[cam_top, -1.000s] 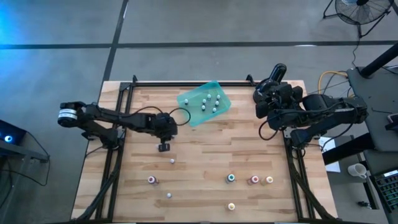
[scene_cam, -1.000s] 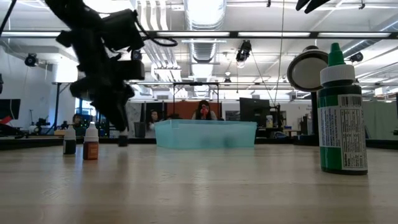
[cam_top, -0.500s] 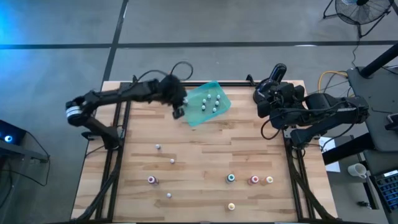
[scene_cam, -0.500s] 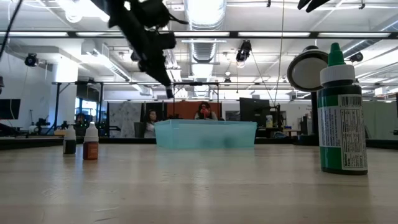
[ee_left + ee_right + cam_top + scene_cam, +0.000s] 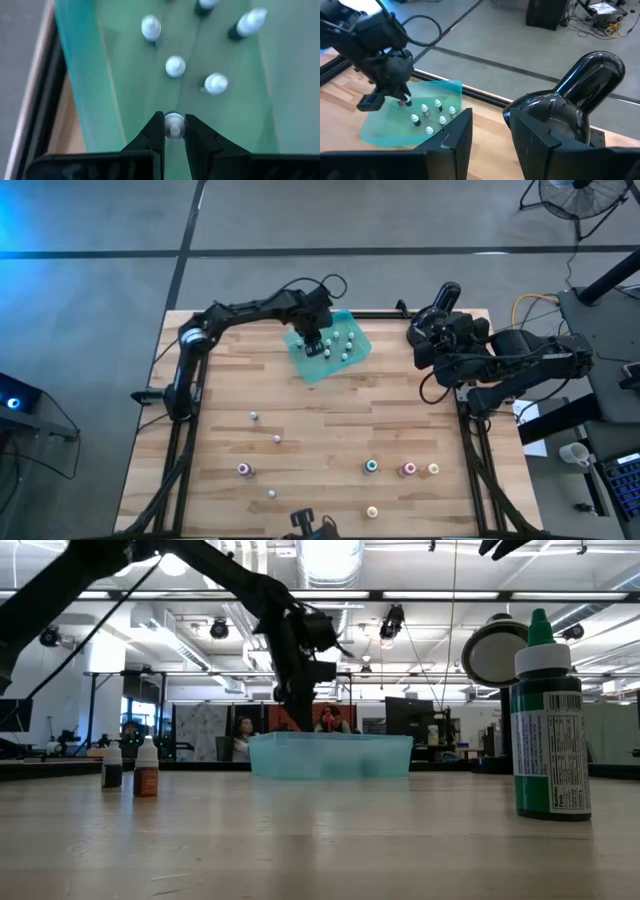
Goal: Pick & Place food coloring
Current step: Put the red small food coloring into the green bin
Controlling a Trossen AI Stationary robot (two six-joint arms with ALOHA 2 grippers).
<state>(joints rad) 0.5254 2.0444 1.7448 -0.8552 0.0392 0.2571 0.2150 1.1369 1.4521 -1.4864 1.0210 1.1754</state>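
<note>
The left gripper (image 5: 174,131) hangs over the teal tray (image 5: 352,356) at the far middle of the table (image 5: 320,430), its fingers closed snugly on the white cap of one small bottle (image 5: 174,123), which hangs upright, long axis vertical, cap up, above the tray's floor. Several more bottles (image 5: 342,342) stand upright inside the tray, caps up, and other bottles (image 5: 371,467) stand scattered, also upright, across the near half of the table. The right gripper (image 5: 492,131) waits at the far right edge beside a black rounded device (image 5: 580,95), fingers parted and empty.
</note>
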